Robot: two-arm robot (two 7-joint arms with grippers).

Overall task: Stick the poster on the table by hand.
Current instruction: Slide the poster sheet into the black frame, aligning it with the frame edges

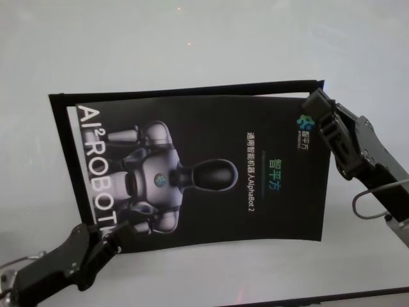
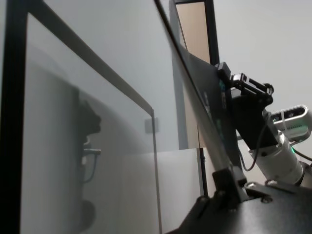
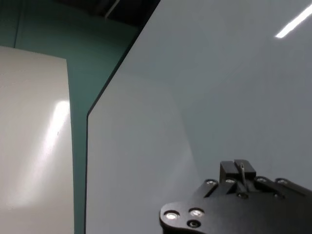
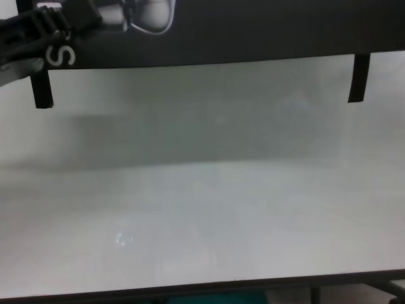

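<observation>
I hold one poster (image 1: 211, 169) between my two end effectors, above the white worktop (image 1: 192, 51). My left end effector (image 1: 110, 238) is clamped on the poster's near-left corner, just past the big white letters, and my right end effector (image 1: 313, 110) is pinched on the far-right corner beside the small green logo. The sheet's long axis runs between those two grips, left to right across me; its printed robot lies on its side with the head toward my right end effector. Beyond both end effectors, under the sheet's far and left edges, a thin black frame line (image 1: 185, 88) shows on the worktop. In the chest view the poster's near edge (image 4: 221, 38) hangs clear of the worktop, and two narrow black tape strips on the worktop show from under it, one (image 4: 42, 88) below my left end effector, the other (image 4: 358, 77) toward the right. Nothing else lies on the worktop around them.
</observation>
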